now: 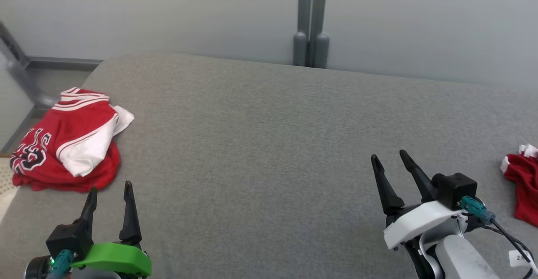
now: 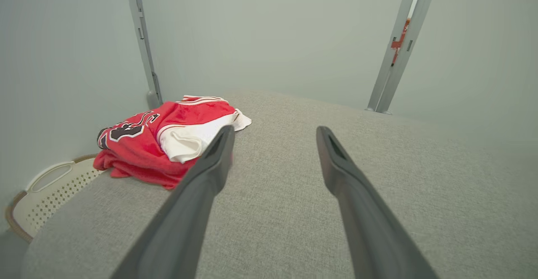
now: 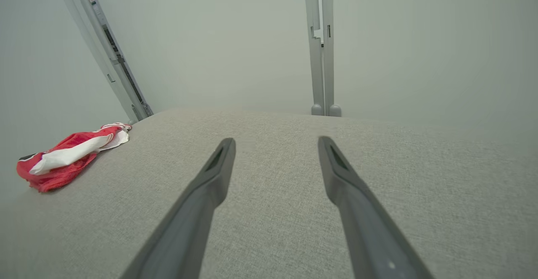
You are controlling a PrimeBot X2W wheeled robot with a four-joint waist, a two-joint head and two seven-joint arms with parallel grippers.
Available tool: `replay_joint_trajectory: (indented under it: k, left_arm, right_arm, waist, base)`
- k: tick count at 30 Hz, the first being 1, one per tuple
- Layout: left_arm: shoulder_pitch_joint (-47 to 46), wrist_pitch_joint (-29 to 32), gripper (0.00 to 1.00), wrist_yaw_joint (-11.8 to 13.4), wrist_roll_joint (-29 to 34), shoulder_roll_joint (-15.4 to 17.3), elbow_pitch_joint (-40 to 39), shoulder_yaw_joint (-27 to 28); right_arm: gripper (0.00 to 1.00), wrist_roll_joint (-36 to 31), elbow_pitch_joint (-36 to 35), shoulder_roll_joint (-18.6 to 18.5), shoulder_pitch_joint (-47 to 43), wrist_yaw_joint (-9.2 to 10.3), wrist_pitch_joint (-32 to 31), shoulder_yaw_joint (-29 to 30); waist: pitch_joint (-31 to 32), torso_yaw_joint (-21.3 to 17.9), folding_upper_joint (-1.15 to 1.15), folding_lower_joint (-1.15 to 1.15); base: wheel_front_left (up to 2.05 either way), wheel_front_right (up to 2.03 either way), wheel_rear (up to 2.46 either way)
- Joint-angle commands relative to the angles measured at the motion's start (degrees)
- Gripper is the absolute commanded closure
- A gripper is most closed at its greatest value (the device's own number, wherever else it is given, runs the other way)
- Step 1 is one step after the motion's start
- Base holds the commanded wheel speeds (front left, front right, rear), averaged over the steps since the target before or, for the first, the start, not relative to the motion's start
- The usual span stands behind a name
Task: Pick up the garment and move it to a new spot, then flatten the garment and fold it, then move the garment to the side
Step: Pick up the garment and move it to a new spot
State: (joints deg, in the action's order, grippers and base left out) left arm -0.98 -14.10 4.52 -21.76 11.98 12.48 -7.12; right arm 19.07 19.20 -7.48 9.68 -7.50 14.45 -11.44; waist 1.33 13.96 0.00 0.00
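The garment (image 1: 67, 144) is a red jersey with white sleeves and black-and-white lettering, lying folded in a bundle at the far left of the grey padded surface (image 1: 269, 144). My left gripper (image 1: 110, 187) stands open and empty just in front of it, apart from the cloth. In the left wrist view the garment (image 2: 159, 144) lies left of and beyond the open left gripper (image 2: 275, 130). My right gripper (image 1: 388, 154) is open and empty over the right half of the surface. In the right wrist view the garment (image 3: 63, 159) sits far left of the right gripper (image 3: 276, 139).
A second crumpled red cloth with white trim (image 1: 523, 186) lies at the surface's right edge. A pale perforated basket (image 2: 46, 190) sits below the left edge. Grey posts (image 1: 311, 39) stand against the wall behind. Bare grey surface stretches between the two grippers.
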Motion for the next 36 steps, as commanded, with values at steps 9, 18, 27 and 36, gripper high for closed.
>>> replay_joint_trajectory:
  k: [9, 18, 27, 36]
  left_arm:
    - [0.7, 0.9, 0.0, 1.1, -0.7, 1.1, -1.1, 0.6]
    - [-1.8, 3.3, 0.0, 0.6, -2.0, 2.1, -2.8, 0.9]
    - [-13.4, 18.4, 0.0, -2.2, -6.4, 7.9, -1.8, 2.2]
    - [-27.4, 30.9, 0.0, -6.3, -13.9, 14.3, 9.3, 5.9]
  right_arm:
    - [0.0, 0.9, 1.1, 0.5, 1.2, 0.02, 0.7, -1.9]
    - [0.0, 0.6, -0.1, -0.2, 1.6, 0.02, 0.8, -2.7]
    - [0.0, -1.2, -4.1, -1.7, 3.8, 0.02, 0.8, -3.1]
    - [0.0, -2.1, -8.0, -2.1, 7.9, 0.02, 0.7, -5.1]
  waist:
    - [0.1, 11.6, 0.0, 0.0]
    - [-1.2, 10.6, 0.0, 0.0]
    - [-6.4, 6.2, 0.0, 0.0]
    - [-14.7, -0.9, 0.0, 0.0]
  base:
    - [0.0, 0.0, 0.0]
    - [0.0, 0.0, 0.0]
    - [0.0, 0.0, 0.0]
    - [0.0, 0.0, 0.0]
